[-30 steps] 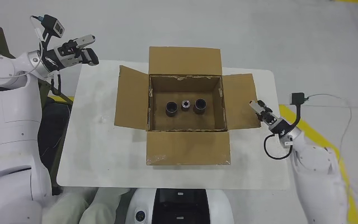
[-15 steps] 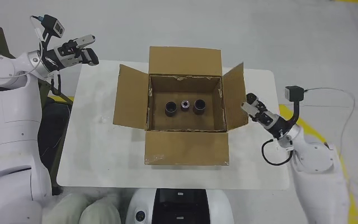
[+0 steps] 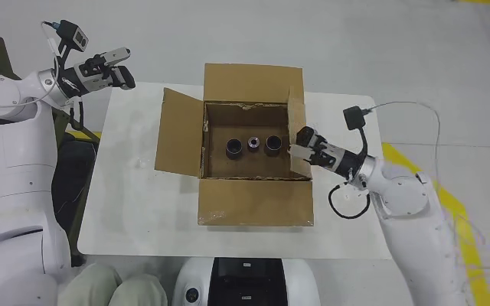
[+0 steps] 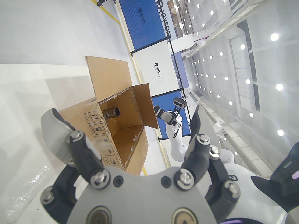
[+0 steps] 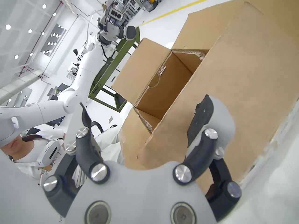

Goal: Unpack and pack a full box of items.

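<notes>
An open cardboard box [image 3: 256, 203] stands mid-table with its back, left and front flaps spread out. Its right flap [image 3: 295, 115] stands nearly upright. My right gripper [image 3: 300, 147] is against that flap's outer face, open, one finger pad [image 5: 203, 113] touching the cardboard [image 5: 233, 75]. Three dark metal cylinders lie in a row on the box floor: [image 3: 235, 148], [image 3: 253, 141], [image 3: 272, 143]. My left gripper [image 3: 115, 69] hovers open over the table's far left corner, holding nothing. In its wrist view, the left gripper [image 4: 125, 120] faces the box [image 4: 121, 138], and one cylinder [image 4: 112, 113] shows inside.
The white table [image 3: 130, 206] has bare room left of and in front of the box. A crumpled clear plastic film [image 4: 35, 178] lies on the table near the left gripper. A green metal frame [image 5: 109, 71] stands beyond the table's left side.
My right gripper has moved left toward the box, swinging the right flap from lying flat up to nearly upright. The left arm has not moved.
</notes>
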You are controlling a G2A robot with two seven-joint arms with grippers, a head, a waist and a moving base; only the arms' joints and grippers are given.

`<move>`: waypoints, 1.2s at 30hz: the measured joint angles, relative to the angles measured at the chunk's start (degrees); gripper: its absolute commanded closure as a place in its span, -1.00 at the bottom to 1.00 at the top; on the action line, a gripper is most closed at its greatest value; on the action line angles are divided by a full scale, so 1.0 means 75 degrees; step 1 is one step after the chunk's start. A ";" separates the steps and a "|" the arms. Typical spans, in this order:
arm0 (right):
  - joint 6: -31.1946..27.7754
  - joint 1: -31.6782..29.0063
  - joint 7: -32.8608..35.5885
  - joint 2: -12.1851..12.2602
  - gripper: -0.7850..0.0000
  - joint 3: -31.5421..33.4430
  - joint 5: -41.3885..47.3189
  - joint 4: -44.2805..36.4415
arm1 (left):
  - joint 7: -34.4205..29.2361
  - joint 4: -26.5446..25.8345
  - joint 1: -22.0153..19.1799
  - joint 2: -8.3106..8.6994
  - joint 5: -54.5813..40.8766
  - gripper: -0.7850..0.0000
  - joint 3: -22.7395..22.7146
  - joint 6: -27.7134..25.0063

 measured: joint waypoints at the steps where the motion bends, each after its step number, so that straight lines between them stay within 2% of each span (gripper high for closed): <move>1: 0.0053 0.0072 0.0027 -0.0006 -1.00 -0.0135 -0.0089 0.0043 | 0.0000 0.0000 0.0000 0.0000 0.0000 -1.00 0.0000 0.0000; 14: 0.0714 0.0437 0.0019 -0.0049 -1.00 -0.1199 -0.1261 0.0314 | 0.0000 0.0000 0.0000 0.0000 0.0000 -1.00 0.0000 0.0000; 29: 0.0933 0.0453 -0.0192 -0.0011 -1.00 -0.1248 -0.1320 0.0208 | 0.0012 -0.0013 0.0013 -0.0001 0.0007 -1.00 0.0010 0.0000; 36: 0.0932 0.0454 -0.0189 -0.0012 -1.00 -0.1250 -0.1322 0.0209 | 0.0308 -0.0209 0.0348 -0.0028 0.0002 -1.00 0.0411 0.0077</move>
